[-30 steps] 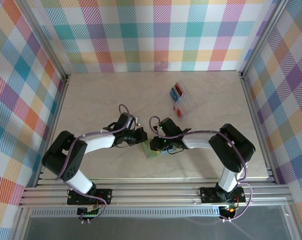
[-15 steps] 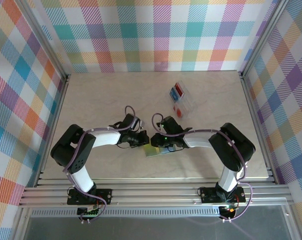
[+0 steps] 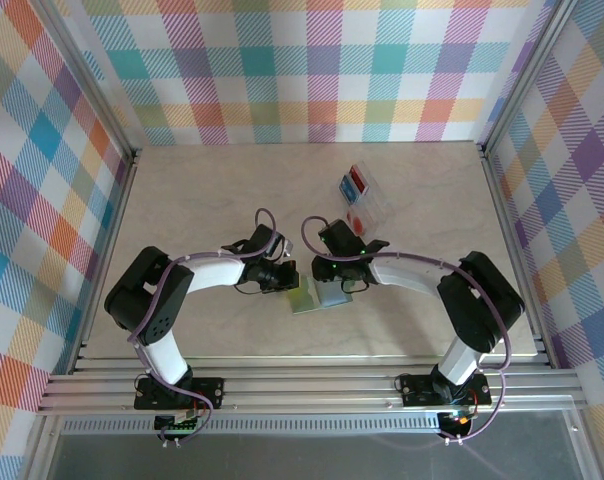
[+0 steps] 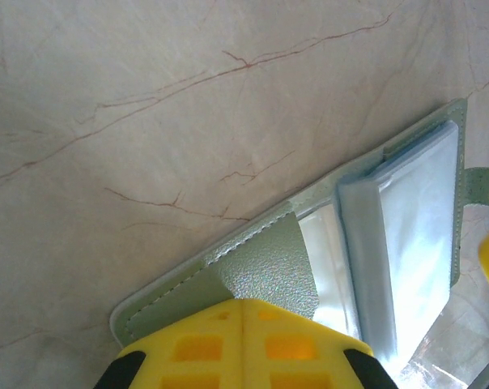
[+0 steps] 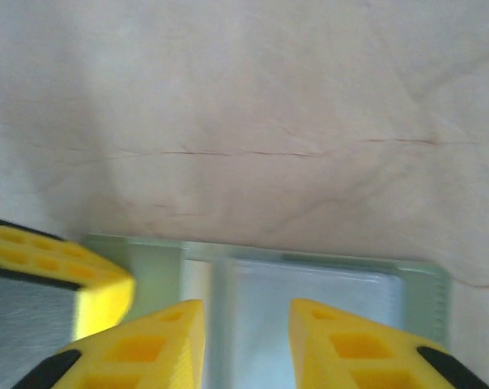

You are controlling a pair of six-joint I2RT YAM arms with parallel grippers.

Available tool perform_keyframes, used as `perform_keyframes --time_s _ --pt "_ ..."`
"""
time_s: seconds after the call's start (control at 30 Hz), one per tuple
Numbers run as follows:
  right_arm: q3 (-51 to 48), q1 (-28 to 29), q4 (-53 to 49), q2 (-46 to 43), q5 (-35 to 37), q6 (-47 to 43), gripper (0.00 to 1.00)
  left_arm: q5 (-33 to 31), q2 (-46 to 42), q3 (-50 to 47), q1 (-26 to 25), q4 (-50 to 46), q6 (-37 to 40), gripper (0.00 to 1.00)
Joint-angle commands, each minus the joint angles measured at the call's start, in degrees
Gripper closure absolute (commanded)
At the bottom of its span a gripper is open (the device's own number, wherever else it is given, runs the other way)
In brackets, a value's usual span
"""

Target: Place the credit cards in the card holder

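Hovering over the open sage-green folding card holder (image 3: 312,298), your right fingers (image 5: 147,340) are standing apart; your left fingers (image 4: 196,344) are pressing together, seemingly pinching its flap.

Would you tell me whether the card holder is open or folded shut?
Open: the card holder lies spread flat, its clear inner pockets facing up.

The top external camera looks steeply down from above and behind the arm bases, far enough off to take in the whole table (image 3: 182,210). The left wrist camera hangs very close over the tabletop, looking past the left gripper (image 4: 242,304) at the card holder (image 4: 269,263). The right wrist camera, equally near, looks past the right gripper (image 5: 246,312) at that holder from the opposite side. All three views share it.
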Motion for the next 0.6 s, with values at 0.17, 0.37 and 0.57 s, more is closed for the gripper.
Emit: perform_keyframes --time_s 0.17,0.37,0.57 --pt "1.34 -0.33 -4.38 3.95 4.31 -3.27 0.65 -4.91 3.61 -0.33 -0.03 -3.52 1.39 1.0" --pt "1.26 0.07 -3.48 6.81 3.74 -3.52 0.63 -5.51 3.09 -0.47 -0.06 -3.67 1.43 1.0" --pt "1.52 1.6 -4.69 8.44 7.22 -2.8 0.69 -5.19 3.61 -0.38 -0.06 -3.47 1.34 1.0"
